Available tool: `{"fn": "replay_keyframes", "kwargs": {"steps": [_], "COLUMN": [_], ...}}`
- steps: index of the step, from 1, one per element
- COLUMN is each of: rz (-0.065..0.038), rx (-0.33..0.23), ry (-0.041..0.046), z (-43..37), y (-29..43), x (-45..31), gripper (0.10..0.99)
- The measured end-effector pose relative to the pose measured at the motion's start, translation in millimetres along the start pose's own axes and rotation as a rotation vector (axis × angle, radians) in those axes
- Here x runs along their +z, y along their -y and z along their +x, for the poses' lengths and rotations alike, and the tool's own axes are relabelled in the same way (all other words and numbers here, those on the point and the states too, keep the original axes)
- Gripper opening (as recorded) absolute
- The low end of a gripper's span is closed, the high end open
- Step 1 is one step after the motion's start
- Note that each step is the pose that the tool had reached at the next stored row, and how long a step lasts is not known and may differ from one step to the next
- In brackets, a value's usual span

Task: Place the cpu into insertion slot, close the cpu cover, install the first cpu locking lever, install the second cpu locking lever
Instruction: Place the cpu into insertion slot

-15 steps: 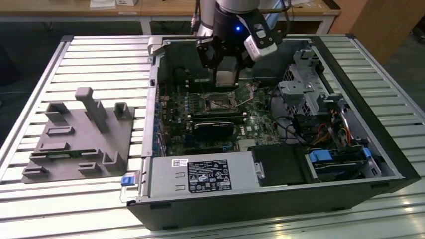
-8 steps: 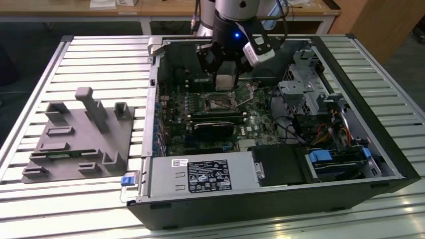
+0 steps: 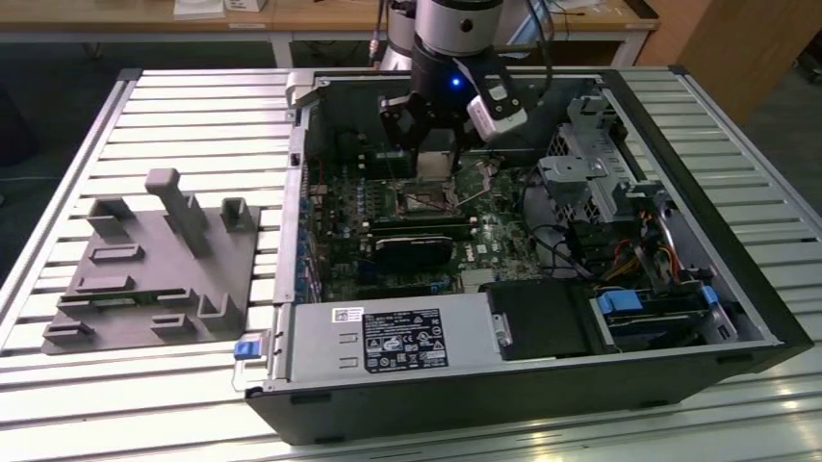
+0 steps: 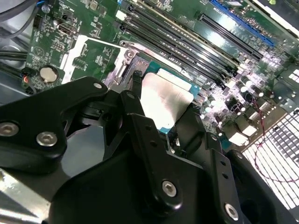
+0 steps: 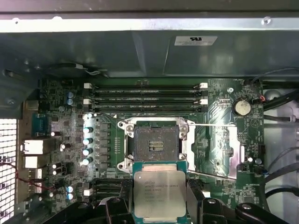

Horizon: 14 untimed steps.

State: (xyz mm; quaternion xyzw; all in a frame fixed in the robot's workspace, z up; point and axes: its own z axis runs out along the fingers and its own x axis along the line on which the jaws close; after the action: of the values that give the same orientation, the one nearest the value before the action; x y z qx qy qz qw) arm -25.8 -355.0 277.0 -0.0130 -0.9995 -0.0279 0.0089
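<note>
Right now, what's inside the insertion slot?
The insertion slot shows a bare dark contact field, no chip seated. The cpu, clamped in the gripper, overlaps the slot's near rim in the first wrist view, hiding that edge. The cpu cover lies swung open beside the slot.

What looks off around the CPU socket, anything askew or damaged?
Nothing stands out. The pale silver-beige square cpu is held in the black gripper, its edges parallel to the empty black-rimmed insertion slot. The silver frame cpu cover lies open beside the slot. No damage is visible.

arm (image 3: 456,24) vert., wrist (image 3: 449,82) pointing down, end effector (image 5: 160,205) clamped tight on cpu (image 5: 160,186) edges
</note>
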Motion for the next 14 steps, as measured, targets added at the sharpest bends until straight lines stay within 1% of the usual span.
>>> {"fn": "replay_keyframes", "kwargs": {"steps": [8,14], "rz": [0.000,0.000], "rx": [0.000,0.000], "ry": [0.0000,0.0000], "z": [0.2,0.1], "y": [0.0,-1.9], "x": [12.2,19.9], "gripper": [0.541,0.541]}}
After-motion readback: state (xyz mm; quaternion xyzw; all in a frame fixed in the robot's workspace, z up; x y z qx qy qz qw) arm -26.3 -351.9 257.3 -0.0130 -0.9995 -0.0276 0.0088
